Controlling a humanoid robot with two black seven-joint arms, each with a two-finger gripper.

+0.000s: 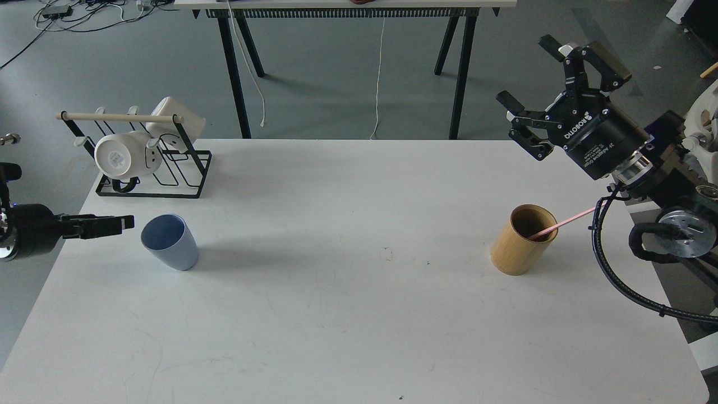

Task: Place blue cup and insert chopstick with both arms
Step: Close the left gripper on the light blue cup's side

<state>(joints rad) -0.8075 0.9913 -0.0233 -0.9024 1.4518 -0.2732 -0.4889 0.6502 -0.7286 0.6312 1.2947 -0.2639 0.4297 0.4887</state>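
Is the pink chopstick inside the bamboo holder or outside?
Inside: the pink chopstick leans in the bamboo holder, its upper end over the rim.

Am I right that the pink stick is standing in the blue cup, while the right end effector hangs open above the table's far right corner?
Not quite. In the head view the pink stick leans in the tan bamboo cylinder, not the blue cup, which is empty. The right end effector does hang open above the table's far right corner.

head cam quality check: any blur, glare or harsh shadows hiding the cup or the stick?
Head view: sharp overall, no motion blur; light is soft and even. The blue cup and bamboo holder throw only faint shadows on the white table, no glare. The pink stick is thin but distinct. The left gripper is dark and side-on, fingers hard to separate; right gripper clearly open.
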